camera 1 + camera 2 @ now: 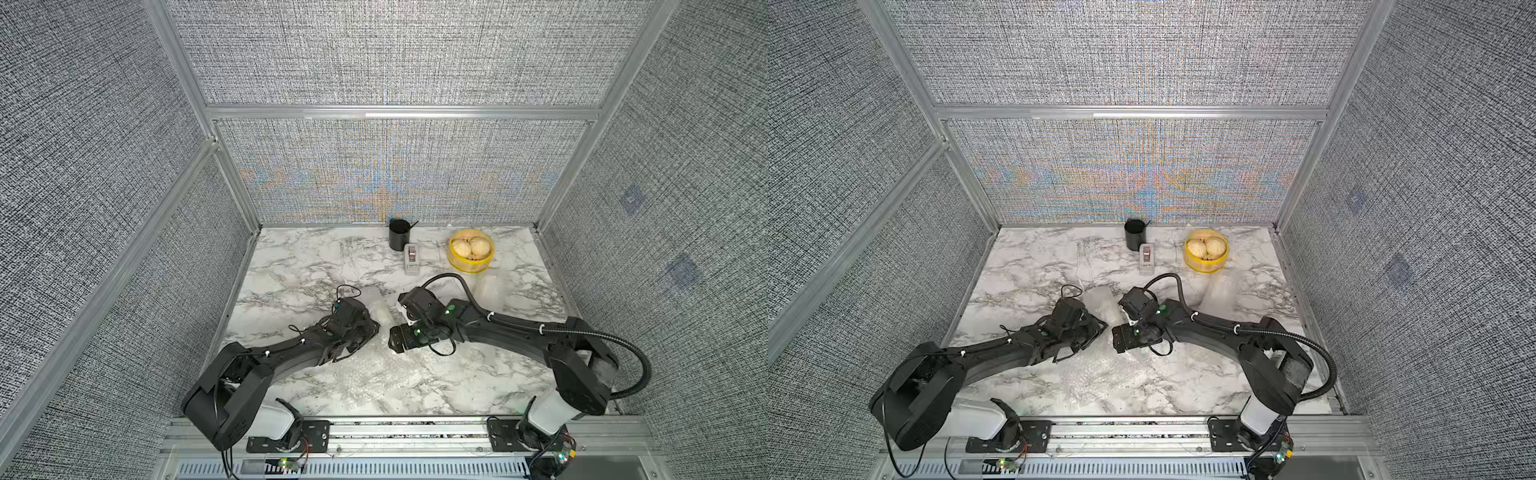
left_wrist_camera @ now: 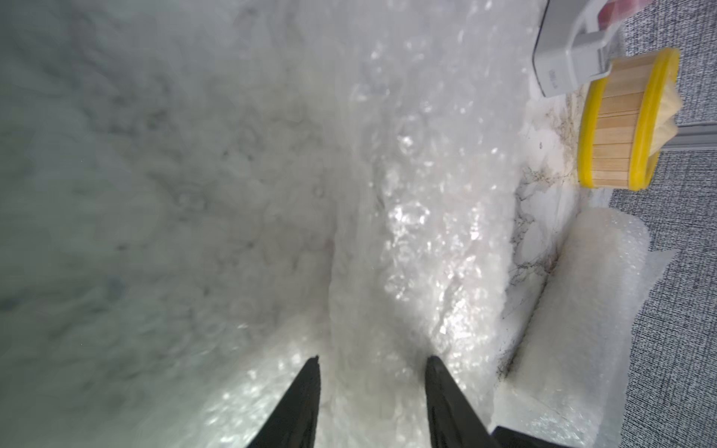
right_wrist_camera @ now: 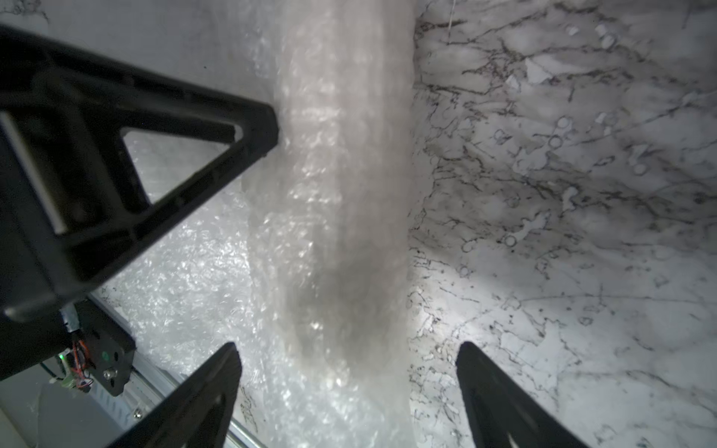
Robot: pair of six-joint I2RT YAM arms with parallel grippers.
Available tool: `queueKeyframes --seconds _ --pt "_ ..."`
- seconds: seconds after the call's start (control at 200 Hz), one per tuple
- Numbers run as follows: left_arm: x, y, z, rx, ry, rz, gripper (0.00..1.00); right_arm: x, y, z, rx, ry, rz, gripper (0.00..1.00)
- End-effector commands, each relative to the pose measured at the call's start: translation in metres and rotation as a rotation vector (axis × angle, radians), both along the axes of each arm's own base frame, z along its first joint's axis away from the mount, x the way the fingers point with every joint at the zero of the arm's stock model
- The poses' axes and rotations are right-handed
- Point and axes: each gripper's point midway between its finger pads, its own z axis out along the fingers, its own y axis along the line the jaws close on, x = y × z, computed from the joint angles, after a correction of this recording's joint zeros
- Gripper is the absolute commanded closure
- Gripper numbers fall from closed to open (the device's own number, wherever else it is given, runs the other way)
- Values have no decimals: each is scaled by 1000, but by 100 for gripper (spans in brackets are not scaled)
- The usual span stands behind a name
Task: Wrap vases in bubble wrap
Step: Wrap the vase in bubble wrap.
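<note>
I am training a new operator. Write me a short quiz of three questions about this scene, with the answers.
1. True or false: the right gripper is shut on the wrapped bundle.
2. What lies in the yellow-rimmed basket? A. two pale buns B. scissors C. keys
3. Fill in: the black cup stands at the ____ edge of the marble table (near or far from the robot).
Key: 1 false, its jaws stand wide open; 2 A; 3 far.
</note>
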Motion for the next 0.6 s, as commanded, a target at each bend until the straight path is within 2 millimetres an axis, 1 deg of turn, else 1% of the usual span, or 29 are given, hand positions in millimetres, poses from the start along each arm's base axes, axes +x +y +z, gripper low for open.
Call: queueKeyframes --seconds 0.0,0.135,0.31,0.39,0.505,0.595 --pt "-32 29 -29 121 133 6 55 5 -5 -3 -34 -6 -17 17" --pt "-35 32 -27 115 127 12 55 7 -2 -8 -52 3 -11 23" --pt "-30 33 -23 119 109 3 55 0 1 -20 -86 20 11 32" --pt "-28 38 -19 123 103 12 55 -2 1 -25 -105 17 12 33" --pt "-24 49 -5 126 62 46 55 -6 3 -32 -131 16 25 35" --pt "-16 49 14 104 -5 55 53 -8 5 -36 -150 10 33 35"
